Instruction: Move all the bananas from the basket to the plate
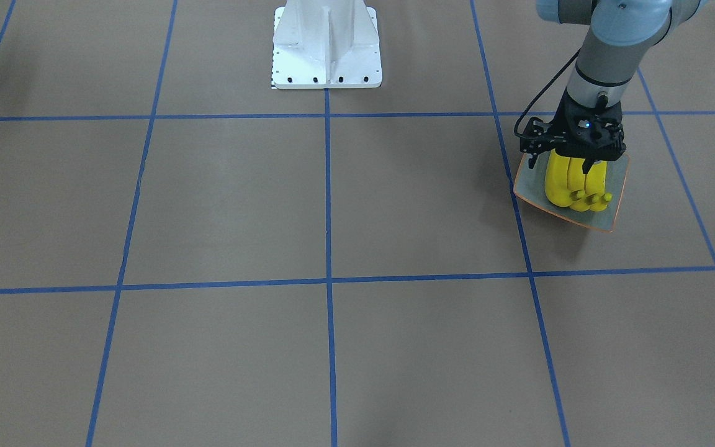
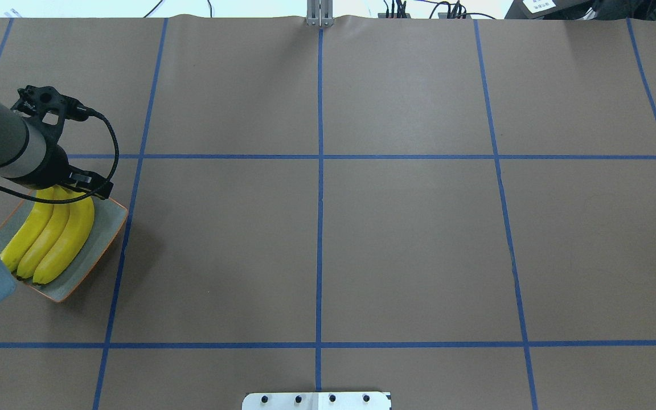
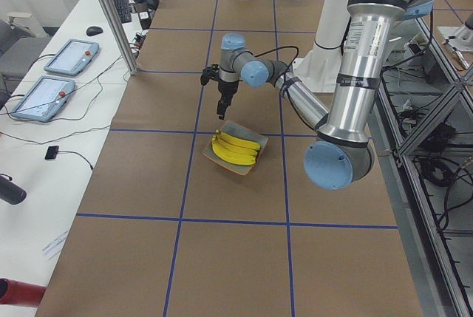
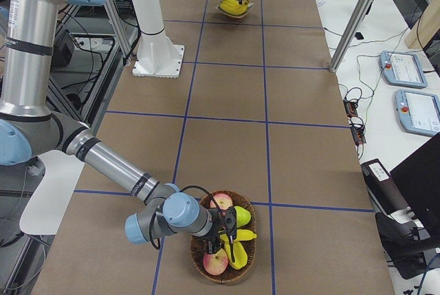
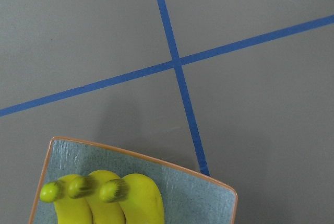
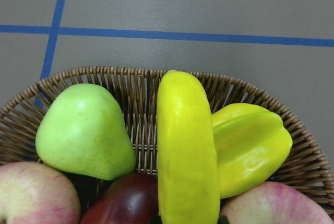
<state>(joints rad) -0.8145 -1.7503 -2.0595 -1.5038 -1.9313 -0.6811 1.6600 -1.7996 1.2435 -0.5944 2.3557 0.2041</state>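
Currently three bananas (image 2: 49, 236) lie side by side, touching, on the plate (image 2: 103, 228), which sits at the robot's left end of the table (image 2: 408, 245), just beside a blue tape line (image 2: 116, 273). The left gripper (image 3: 221, 114) points straight down over the bananas' end farther from the robot. It does not touch them, and its fingers are too hidden under the wrist to say whether they are spread or pinched. The left wrist view shows the three green-tipped stem ends and a plate corner. The fourth banana (image 6: 188, 151) is in the wicker basket (image 6: 125, 78) at the table's opposite end, running up the middle of the right wrist view between a green pear (image 6: 83, 130) and a star fruit (image 6: 250, 145), with reddish fruit below. The right gripper (image 4: 223, 235) is down in the basket right at that banana; its fingers clamp it.
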